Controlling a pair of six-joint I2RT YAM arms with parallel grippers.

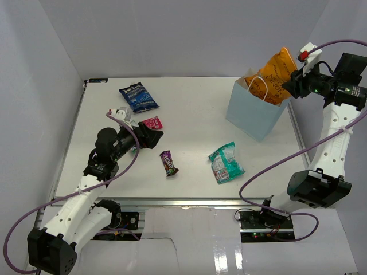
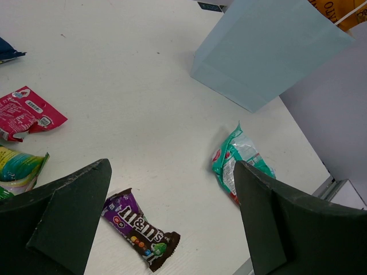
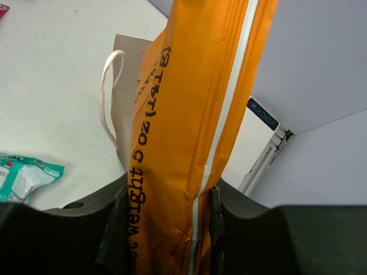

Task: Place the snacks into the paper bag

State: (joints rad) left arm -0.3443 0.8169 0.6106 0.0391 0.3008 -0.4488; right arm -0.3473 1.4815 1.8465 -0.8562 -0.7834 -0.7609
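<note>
A: Enclosure and surface, please.

B: White surface (image 1: 189, 103), matte and rectangular. Plain pale grey-lilac walls (image 1: 172, 34) close it in on the left, far and right sides. A metal rail (image 1: 189, 201) runs along the near edge, with both arm bases bolted just below it. Purple cables (image 1: 269, 166) loop off each arm.

A: Paper bag?

B: The light-blue paper bag (image 1: 252, 114) stands upright at the far right corner with its mouth open. One white cord handle (image 3: 109, 97) shows at the rim.

A: Right side?

B: The right end effector (image 1: 293, 80) is clenched on the orange chip bag (image 1: 278, 69), a finger pressed against each face. The bag is tilted over the paper bag's mouth with its lower end at the rim. How deep it sits, I cannot tell.

A: Left side?

B: The left end effector (image 1: 152, 137) is released, jaws spread wide and holding nothing, above the left half of the surface.

A: Loose items?

B: Dark blue bag (image 1: 138, 96): toward the far edge, left of centre. Pink packet (image 1: 152, 122): just beside the left end effector, on its far side. Green packet (image 2: 20, 169): near the pink one, largely under the left arm. Candy bar (image 1: 168, 163): toward the near edge, left of centre. Teal packet (image 1: 226, 162): toward the near edge, right of centre. All lie flat and apart from one another.
</note>
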